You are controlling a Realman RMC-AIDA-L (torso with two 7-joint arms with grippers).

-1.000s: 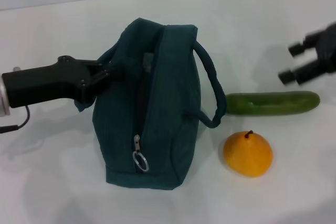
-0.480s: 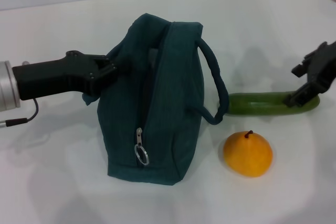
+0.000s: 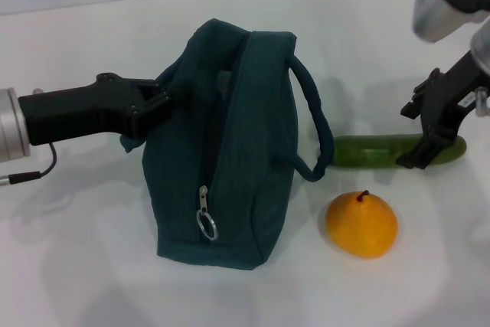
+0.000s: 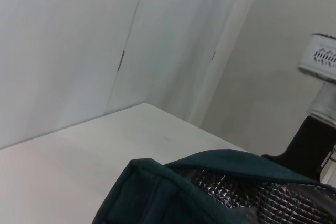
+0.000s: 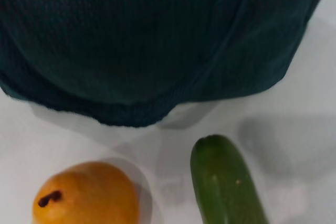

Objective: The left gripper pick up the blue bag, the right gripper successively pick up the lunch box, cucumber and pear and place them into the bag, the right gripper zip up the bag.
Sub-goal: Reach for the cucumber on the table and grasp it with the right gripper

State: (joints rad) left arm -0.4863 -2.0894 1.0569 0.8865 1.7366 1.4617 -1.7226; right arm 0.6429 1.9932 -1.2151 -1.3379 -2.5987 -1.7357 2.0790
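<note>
- Bag [image 3: 230, 151], dark teal-blue, is sitting upright on the white table [image 3: 92, 266], with its top zipper running toward the camera and a ring pull [image 3: 205, 227] hanging at the near end.
- Left gripper [image 3: 157, 101] is reaching in from the left and clamping the bag's upper left edge, pulling the fabric sideways there.
- In the left wrist view, the bag's rim [image 4: 210, 163] is showing a quilted silver lining [image 4: 252, 195] inside the opening.
- One carry handle [image 3: 314, 124] is looping out over the bag's right side, its lower end near the cucumber.
- Cucumber [image 3: 383, 151] is lying flat on the table just to the right of the bag, pointing away from it.
- Right gripper [image 3: 436, 139] is coming down over the cucumber's far right end, its dark fingers [image 3: 419, 155] straddling it; whether they are actually pressing on it I cannot tell.
- Pear [image 3: 361, 223], orange-yellow with a short dark stem, is resting on the table in front of the cucumber, apart from both it and the bag.
- Right wrist view is showing the cucumber's end [image 5: 226, 182], the pear [image 5: 84, 195] beside it, and the bag's side [image 5: 157, 40] beyond.
</note>
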